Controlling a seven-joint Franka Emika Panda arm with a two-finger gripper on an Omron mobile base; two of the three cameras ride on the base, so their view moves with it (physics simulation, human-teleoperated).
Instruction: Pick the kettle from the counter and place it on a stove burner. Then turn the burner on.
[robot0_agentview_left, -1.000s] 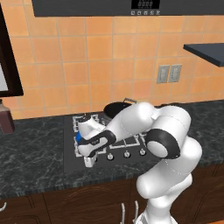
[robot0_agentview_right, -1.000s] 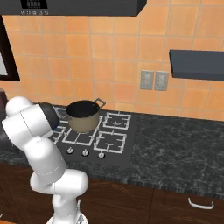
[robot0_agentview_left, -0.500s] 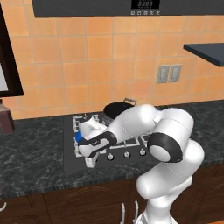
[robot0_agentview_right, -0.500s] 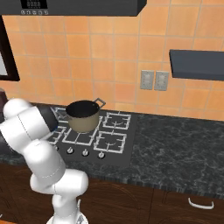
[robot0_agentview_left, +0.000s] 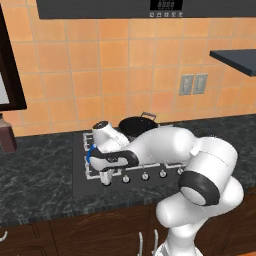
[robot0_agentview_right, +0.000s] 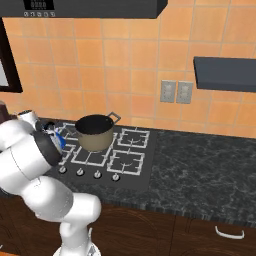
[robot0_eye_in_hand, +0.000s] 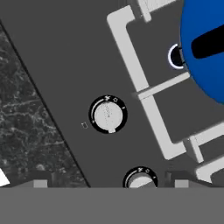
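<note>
**Blue kettle sits on the stove**

The small bright blue round kettle (robot0_eye_in_hand: 205, 52) with a black handle sits on a silver-white wire burner grate (robot0_eye_in_hand: 144, 89) at the front left of the stove. Beside the grate is a small round silver knob (robot0_eye_in_hand: 108, 114). The robot's pincer (robot0_agentview_left: 105, 177) hangs over the knobs, holding nothing; I cannot tell if it is open. A bronze-brown pot (robot0_agentview_right: 95, 132) stands further back. The dark marbled stone counter (robot0_agentview_right: 200, 160) spreads around.
</note>
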